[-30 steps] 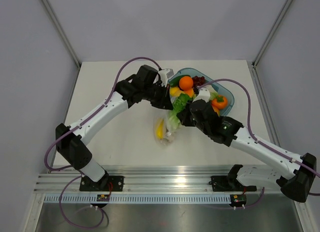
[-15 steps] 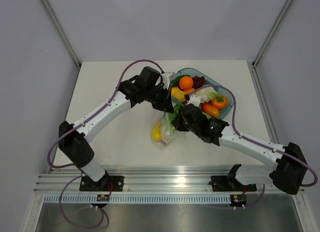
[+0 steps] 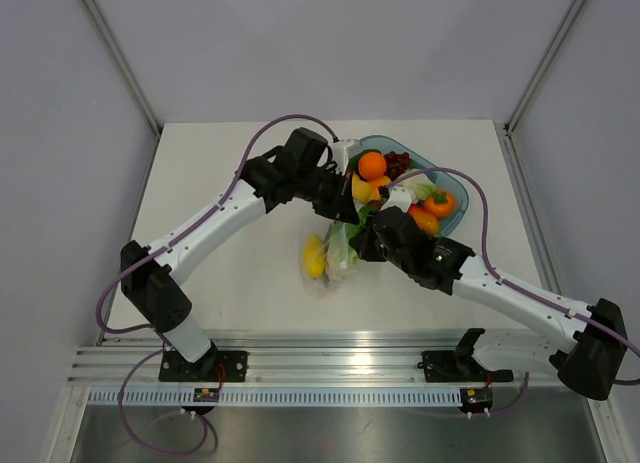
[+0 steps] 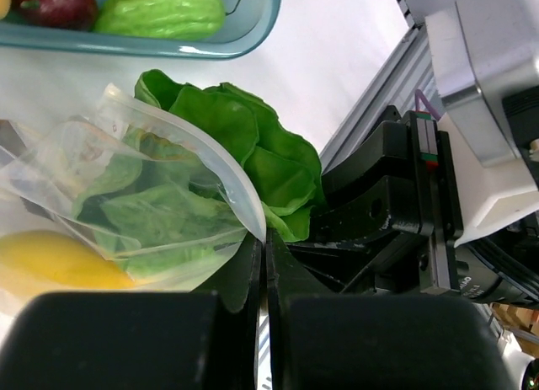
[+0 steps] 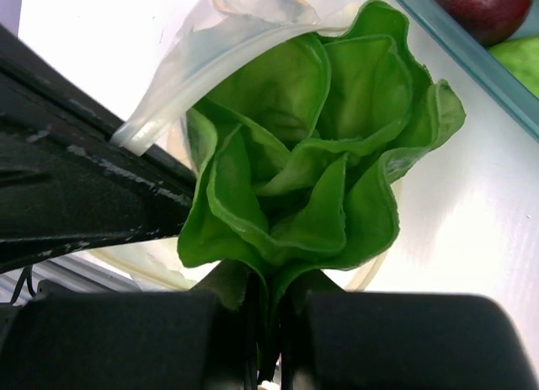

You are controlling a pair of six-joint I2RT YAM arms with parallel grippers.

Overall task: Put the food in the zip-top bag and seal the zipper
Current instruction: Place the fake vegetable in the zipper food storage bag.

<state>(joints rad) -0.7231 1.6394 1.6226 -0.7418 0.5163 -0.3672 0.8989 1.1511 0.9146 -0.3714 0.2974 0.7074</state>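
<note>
Both hands shut: left hand pinches zip-top bag rim, right hand has carried lettuce down partway into its mouth; release looks next

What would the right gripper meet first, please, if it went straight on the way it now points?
Probably the bag mouth: the lettuce in the right gripper is already partly inside, though depth is unclear.

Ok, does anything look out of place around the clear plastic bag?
The green leafy lettuce is only partly inside the clear zip-top bag; the end pinched by the right gripper sticks out past the mouth, so the bag could not seal.
</note>
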